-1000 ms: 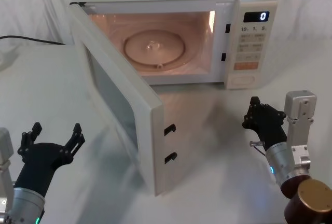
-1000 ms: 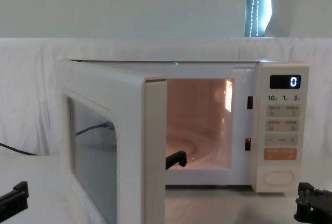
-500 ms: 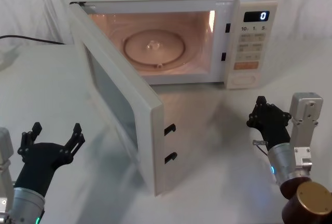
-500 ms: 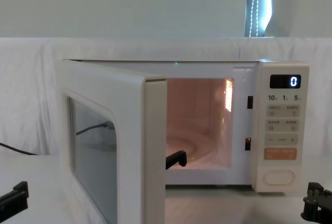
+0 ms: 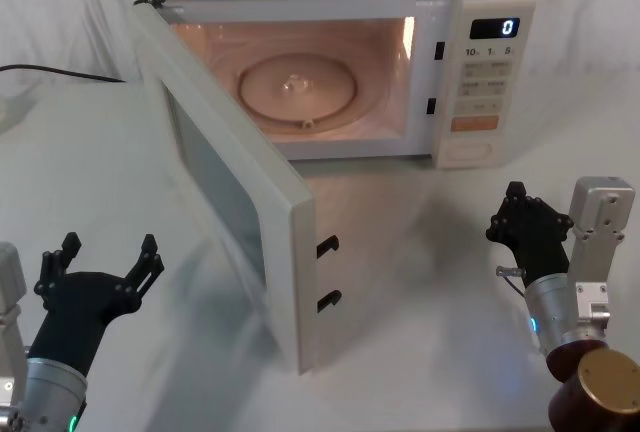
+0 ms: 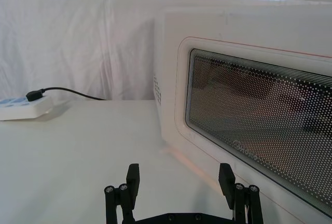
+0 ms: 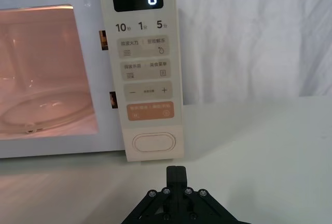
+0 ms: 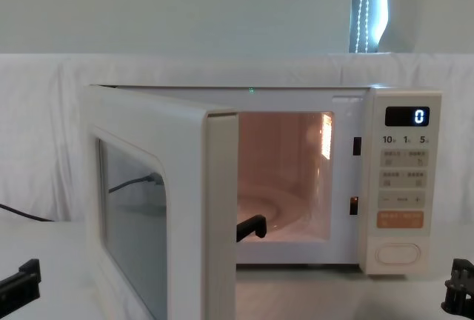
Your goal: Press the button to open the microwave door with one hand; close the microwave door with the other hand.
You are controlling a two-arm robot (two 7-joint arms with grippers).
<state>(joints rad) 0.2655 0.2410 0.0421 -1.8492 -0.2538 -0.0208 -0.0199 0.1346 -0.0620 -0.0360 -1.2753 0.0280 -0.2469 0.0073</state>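
The microwave door (image 5: 240,202) stands swung wide open to the left, and the lit cavity shows behind it. The button (image 5: 468,155) is the wide cream key at the foot of the control panel, also plain as the button (image 7: 154,143) in the right wrist view. My right gripper (image 5: 517,192) is shut and empty, hanging low over the table a good way in front of the panel, apart from it. My left gripper (image 5: 108,247) is open and empty, low at the near left, facing the door's outer window (image 6: 249,105) without touching it.
A glass turntable (image 5: 300,92) lies inside the cavity. Two black latch hooks (image 5: 328,248) stick out of the door's free edge. A power strip with a black cable (image 6: 21,107) lies at the far left of the white-clothed table.
My right gripper has moved slightly right. The door and the left gripper have stayed where they were.
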